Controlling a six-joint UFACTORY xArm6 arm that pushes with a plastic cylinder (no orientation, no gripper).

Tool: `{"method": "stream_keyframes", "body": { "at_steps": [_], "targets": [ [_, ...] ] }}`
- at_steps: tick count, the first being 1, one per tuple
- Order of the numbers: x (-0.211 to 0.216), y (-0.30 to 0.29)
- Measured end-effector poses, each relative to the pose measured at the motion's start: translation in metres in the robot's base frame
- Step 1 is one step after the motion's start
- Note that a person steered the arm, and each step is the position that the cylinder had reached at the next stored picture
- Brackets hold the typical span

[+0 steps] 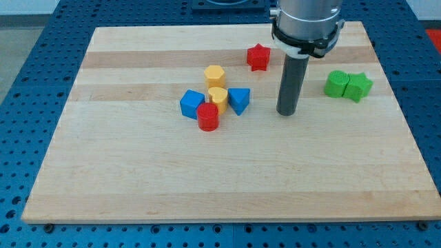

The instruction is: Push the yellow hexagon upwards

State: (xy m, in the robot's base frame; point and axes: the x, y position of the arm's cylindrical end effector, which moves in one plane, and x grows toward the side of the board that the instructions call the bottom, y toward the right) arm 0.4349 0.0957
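Observation:
The yellow hexagon (214, 74) lies on the wooden board (138, 172) a little above the board's middle. Just below it sits a second yellow block (218, 98), rounded in shape, touching a red cylinder (207, 117) at its lower left. A blue cube (192, 103) is to the left and a blue triangular block (238, 100) to the right of that yellow block. My tip (287, 112) rests on the board to the right of the cluster, about a hundred pixels right of and below the yellow hexagon, touching no block.
A red star-shaped block (258, 56) lies up and right of the hexagon, left of the rod. Two green blocks (348, 85) sit together near the board's right edge. The board's far edge runs along the view's top.

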Motion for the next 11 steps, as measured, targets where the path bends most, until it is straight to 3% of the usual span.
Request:
{"method": "stream_keyframes", "body": {
  "at_steps": [3, 7, 10, 11],
  "targets": [
    [-0.031, -0.041],
    [-0.013, -0.103],
    [-0.031, -0.124],
    [-0.065, -0.124]
  ]
}}
